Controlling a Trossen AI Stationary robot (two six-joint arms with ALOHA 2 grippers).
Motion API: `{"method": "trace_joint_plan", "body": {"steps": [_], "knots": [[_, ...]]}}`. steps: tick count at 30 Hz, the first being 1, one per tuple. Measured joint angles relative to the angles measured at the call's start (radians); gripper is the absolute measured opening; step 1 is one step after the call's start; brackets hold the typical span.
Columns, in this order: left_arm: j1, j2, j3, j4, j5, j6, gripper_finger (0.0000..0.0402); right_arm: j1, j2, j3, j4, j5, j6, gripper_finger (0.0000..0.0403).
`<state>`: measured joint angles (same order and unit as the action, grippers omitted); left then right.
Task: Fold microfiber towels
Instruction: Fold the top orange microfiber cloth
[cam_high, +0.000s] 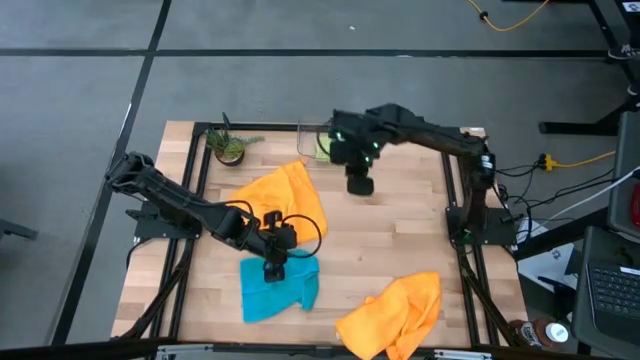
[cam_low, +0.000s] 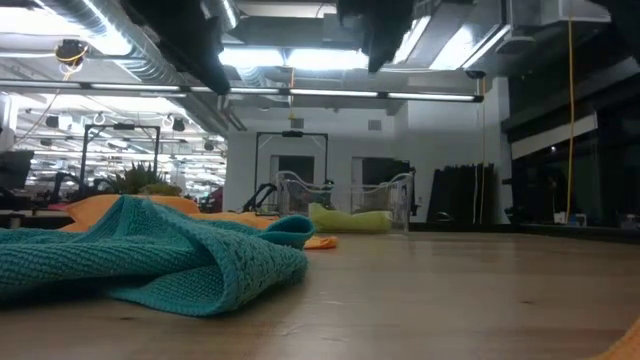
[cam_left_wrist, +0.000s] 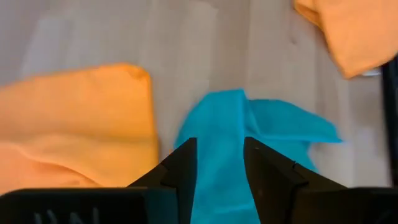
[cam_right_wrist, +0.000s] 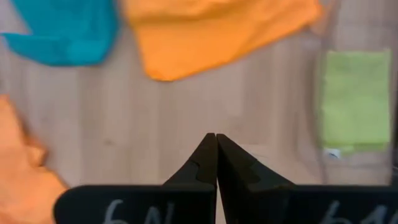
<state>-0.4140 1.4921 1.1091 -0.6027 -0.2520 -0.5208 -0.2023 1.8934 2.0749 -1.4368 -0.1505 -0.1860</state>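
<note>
The teal towel (cam_high: 280, 290) (cam_low: 150, 255) lies crumpled on the table near the front. My left gripper (cam_high: 274, 268) (cam_left_wrist: 221, 162) hovers above it, open, with the teal cloth (cam_left_wrist: 273, 127) showing below, between and past its fingers. One orange towel (cam_high: 285, 195) (cam_right_wrist: 211, 31) lies rumpled at the table's middle. A second orange towel (cam_high: 395, 315) lies bunched at the near right. The lime green towel (cam_high: 323, 150) (cam_right_wrist: 356, 99) lies folded in the clear bin at the far edge. My right gripper (cam_high: 360, 186) (cam_right_wrist: 216, 140) is shut and empty, high over bare wood beside the bin.
A clear plastic bin (cam_low: 395, 195) stands at the table's far edge. A small potted plant (cam_high: 228, 148) stands at the far left corner. A black frame (cam_high: 455, 215) runs along the table's sides. Bare wood (cam_high: 390, 240) lies between the towels on the right half.
</note>
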Motion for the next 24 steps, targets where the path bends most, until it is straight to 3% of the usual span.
{"method": "trace_joint_plan", "body": {"steps": [7, 13, 18, 24], "knots": [[-0.092, 0.000, 0.000, -0.059, -0.009, -0.152, 0.0123, 0.177, -0.084, -0.159, 0.126, 0.000, 0.080, 0.0005], [-0.168, 0.036, 0.000, -0.067, -0.152, -0.277, 0.0123, 0.293, -0.090, -0.377, 0.422, 0.002, 0.102, 0.0005], [-0.175, 0.169, -0.001, 0.049, -0.221, -0.306, 0.0123, 0.358, -0.089, -0.561, 0.646, 0.012, 0.092, 0.0005], [-0.119, 0.375, -0.001, 0.269, -0.219, -0.232, 0.0123, 0.413, -0.089, -0.652, 0.661, 0.013, 0.102, 0.0005]]}}
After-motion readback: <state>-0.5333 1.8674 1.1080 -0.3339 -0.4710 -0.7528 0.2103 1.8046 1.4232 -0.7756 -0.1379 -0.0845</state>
